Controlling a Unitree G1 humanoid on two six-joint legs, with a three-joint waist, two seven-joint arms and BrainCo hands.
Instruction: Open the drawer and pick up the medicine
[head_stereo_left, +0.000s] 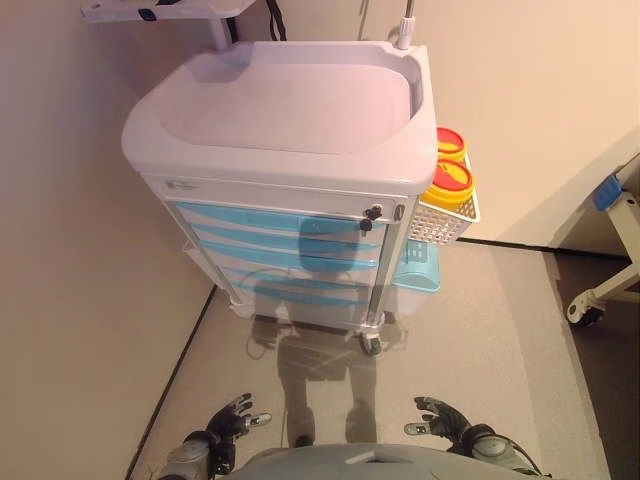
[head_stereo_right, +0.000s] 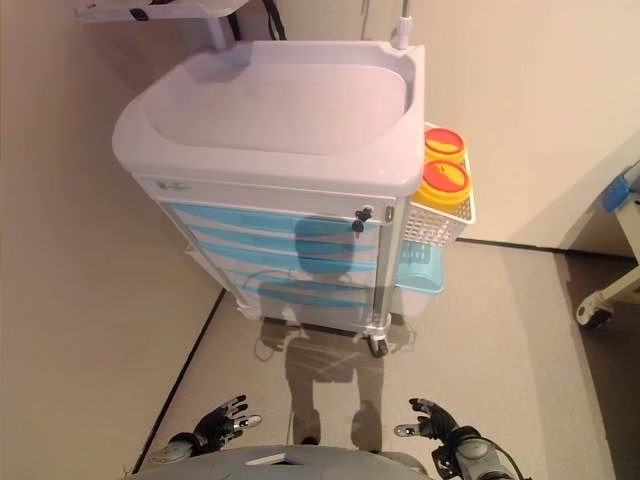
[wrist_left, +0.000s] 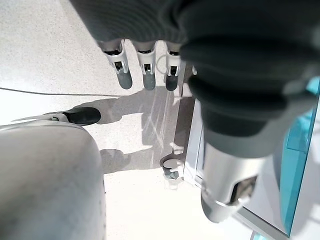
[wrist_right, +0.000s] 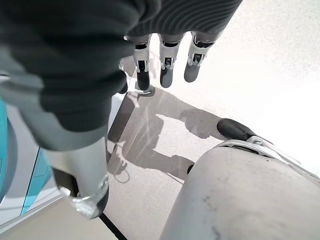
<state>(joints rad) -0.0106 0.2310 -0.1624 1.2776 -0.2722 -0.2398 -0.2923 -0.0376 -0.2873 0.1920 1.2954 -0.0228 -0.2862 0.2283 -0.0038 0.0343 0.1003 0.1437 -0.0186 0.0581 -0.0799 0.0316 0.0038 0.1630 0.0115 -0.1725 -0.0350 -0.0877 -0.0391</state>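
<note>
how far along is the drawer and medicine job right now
Nothing looks done yet. The cart's blue drawers are all shut, and no medicine shows. Left hand and right hand hang low, open and empty, away from the cart. Left: reach, open a drawer, pick up medicine.

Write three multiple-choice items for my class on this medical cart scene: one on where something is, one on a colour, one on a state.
1. Where does the white basket hang?
A. On the side of the cart nearer the robot's right
B. On the cart's top
C. On the floor

2. What colour are the drawer fronts?
A. Red
B. Light blue
C. Black

3. How are the drawers now?
A. One pulled fully out
B. All removed
C. All shut

Answers:
1. A: the basket is fixed to the cart on that side, holding yellow containers with red lids.
2. B: the stacked fronts are light blue.
3. C: every front sits flush, and the left hand and right hand hang low, open and clear of the cart.
</note>
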